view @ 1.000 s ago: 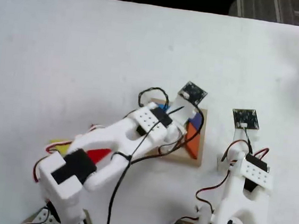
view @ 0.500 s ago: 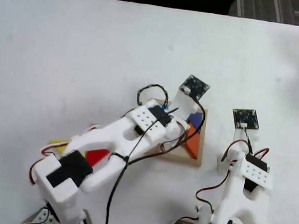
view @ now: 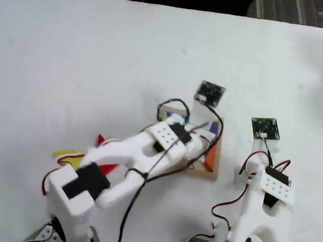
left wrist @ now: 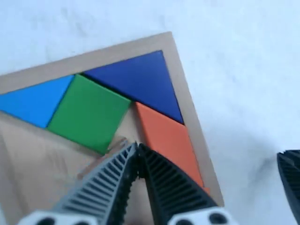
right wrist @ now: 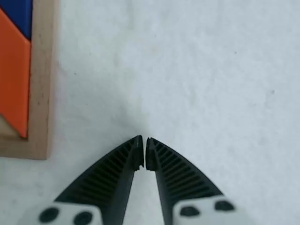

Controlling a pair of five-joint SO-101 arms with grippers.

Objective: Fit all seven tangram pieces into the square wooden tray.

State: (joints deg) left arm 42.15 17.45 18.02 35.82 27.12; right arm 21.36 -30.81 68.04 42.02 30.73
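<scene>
Left jaws pinched together on nothing, tips over the bare floor of the tray point(left wrist: 182, 93), just beside the green square point(left wrist: 89, 112) and orange piece point(left wrist: 166, 140); dark blue triangle point(left wrist: 140, 82) and light blue triangle point(left wrist: 33, 101) also sit in it. Right jaws closed, empty, over the desk point(view: 69, 59) just right of the tray. Red piece point(view: 100, 140) and yellow piece point(view: 68, 156) lie left of the tray, partly under the left arm.

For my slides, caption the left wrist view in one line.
Shut left gripper above the tray holding light blue triangle, green square, dark blue triangle, orange piece.
</scene>
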